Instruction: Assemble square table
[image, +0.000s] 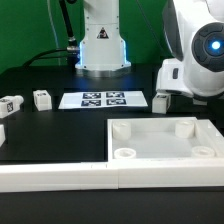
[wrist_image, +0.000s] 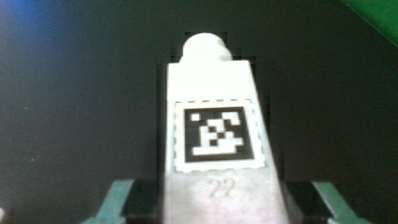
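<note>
**A:** How did the end effector (wrist_image: 224, 203) stand?

**B:** Part open. Its 2 fingers (wrist_image: 121, 200) sat astride 1 white leg (wrist_image: 217, 110), and a dark gap showed on each side. It had nothing clamped that I could see.

**A:** How would that leg handle?

**B:** I judged it to be light, stiff plastic, smooth and a little slippery, but not fragile. Its flat sides suited the fingers. I would take hold on the square body, clear of the rounded tip, so it could not twist.

**A:** And its look?

**B:** It was a short white block with a rounded peg end and 1 black-white tag (wrist_image: 215, 132) on its face.

**A:** Where was everything?

**B:** In the exterior view the leg sat on the black worktop (image: 40, 135) at middle right, under the gripper and mostly hidden by the arm. The square top (image: 160, 143), rimmed and with round corner sockets (image: 125, 152), was at lower right, near the leg. Another leg (image: 41, 98) and 2 more (image: 10, 103) pieces were at middle left, well apart from it.
</note>
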